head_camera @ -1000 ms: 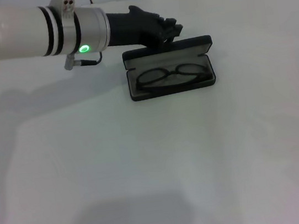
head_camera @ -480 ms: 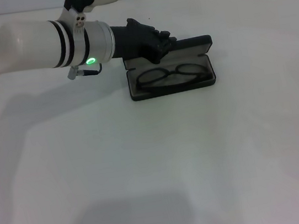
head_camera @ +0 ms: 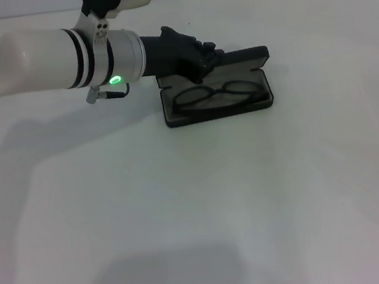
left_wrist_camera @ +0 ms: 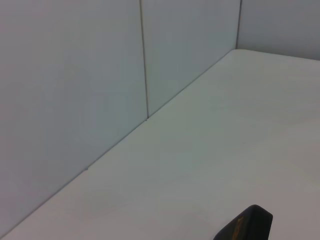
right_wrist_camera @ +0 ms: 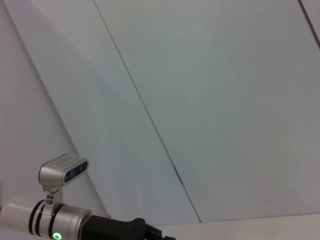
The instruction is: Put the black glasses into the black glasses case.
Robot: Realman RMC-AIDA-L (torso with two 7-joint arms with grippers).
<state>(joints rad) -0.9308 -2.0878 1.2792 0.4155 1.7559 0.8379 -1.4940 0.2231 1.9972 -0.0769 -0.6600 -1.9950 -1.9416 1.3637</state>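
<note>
The black glasses case (head_camera: 218, 114) lies open on the white table, its lid (head_camera: 251, 56) tilted up at the back. The black glasses (head_camera: 220, 95) lie folded inside it on the lining. My left gripper (head_camera: 206, 56) reaches in from the left and sits at the left part of the lid's back edge, seemingly touching it and covering that part. A black corner with an orange tint (left_wrist_camera: 248, 225) shows in the left wrist view; I cannot tell what it is. The left arm (right_wrist_camera: 100, 227) also shows far off in the right wrist view. My right gripper is out of view.
The white table (head_camera: 198, 204) stretches wide in front of and beside the case. A pale panelled wall (left_wrist_camera: 100, 75) rises along the table's far edge, just behind the left arm.
The left arm has swung and its gripper has shifted a little to the left and down onto the lid's edge. The case and glasses have stayed in place.
</note>
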